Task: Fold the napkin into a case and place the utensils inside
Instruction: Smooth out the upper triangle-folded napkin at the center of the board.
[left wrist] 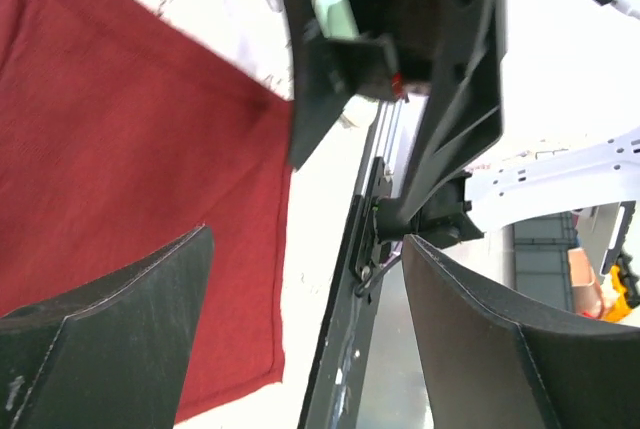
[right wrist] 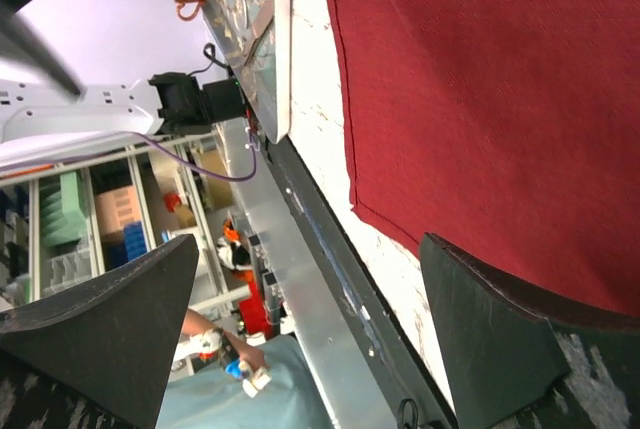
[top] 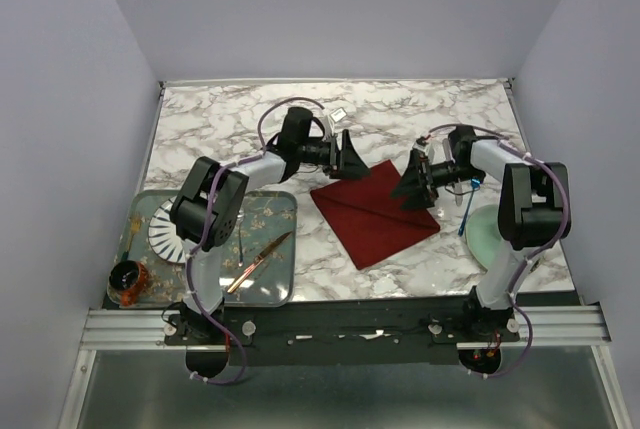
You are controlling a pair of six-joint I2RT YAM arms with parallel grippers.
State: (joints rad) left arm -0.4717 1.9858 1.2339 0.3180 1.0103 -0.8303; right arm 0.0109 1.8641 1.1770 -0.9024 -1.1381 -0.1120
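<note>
The dark red napkin (top: pixel 372 217) lies spread on the marble table, one corner toward the near edge. My left gripper (top: pixel 352 162) stands open over its far left edge, with nothing between the fingers. In the left wrist view the napkin (left wrist: pixel 110 179) fills the left side, behind my left gripper (left wrist: pixel 305 284). My right gripper (top: pixel 414 185) is open and empty by the cloth's far right corner. The right wrist view has the napkin (right wrist: pixel 490 89) above my right gripper (right wrist: pixel 310 294). The blue-handled fork (top: pixel 468 215) and a pale utensil (top: pixel 458 195) lie to the right, partly hidden by the right arm.
A pale green plate (top: pixel 484 235) sits at the right, under the right arm. On the left a patterned tray (top: pixel 272 211) holds a ribbed white dish (top: pixel 162 233), a copper knife (top: pixel 258 261) and a small spoon (top: pixel 240 245). A brown cup (top: pixel 128 282) stands by its near left corner.
</note>
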